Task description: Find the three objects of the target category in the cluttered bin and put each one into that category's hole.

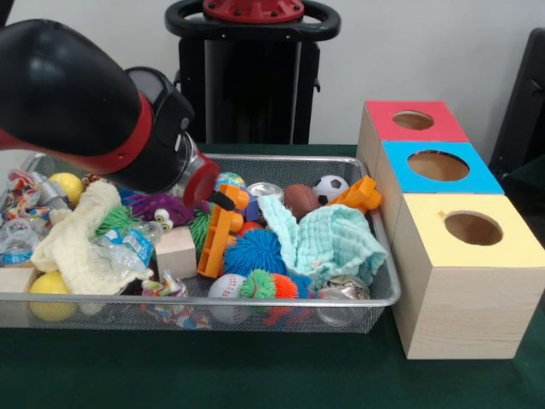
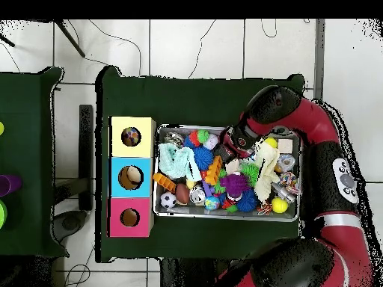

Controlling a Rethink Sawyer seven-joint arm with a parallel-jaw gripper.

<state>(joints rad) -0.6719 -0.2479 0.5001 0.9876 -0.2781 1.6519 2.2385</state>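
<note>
You're looking at a wire-mesh bin (image 1: 385,294) heaped with spiky rubber balls, soft cloths and hard plastic toys, on a dark green table (image 1: 255,375) over white floor tiles. Beside it stand three wooden boxes — red (image 1: 415,120), blue (image 1: 438,166), yellow (image 1: 473,230) — each with a round hole. The gripper (image 1: 204,183) sits low over the clutter just beside the orange plastic toy (image 1: 217,243); you can't tell its opening or hold.

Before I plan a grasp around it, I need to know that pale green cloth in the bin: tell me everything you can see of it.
The pale green cloth looks like soft, waffle-textured fabric, crumpled and loosely folded into a heap, not spread flat. It lies in the wire mesh bin at the end nearest the three boxes, on top of other toys. A blue spiky ball presses against one side, an orange plastic toy sits just behind it, and a shiny crushed can peeks out beneath.
</note>
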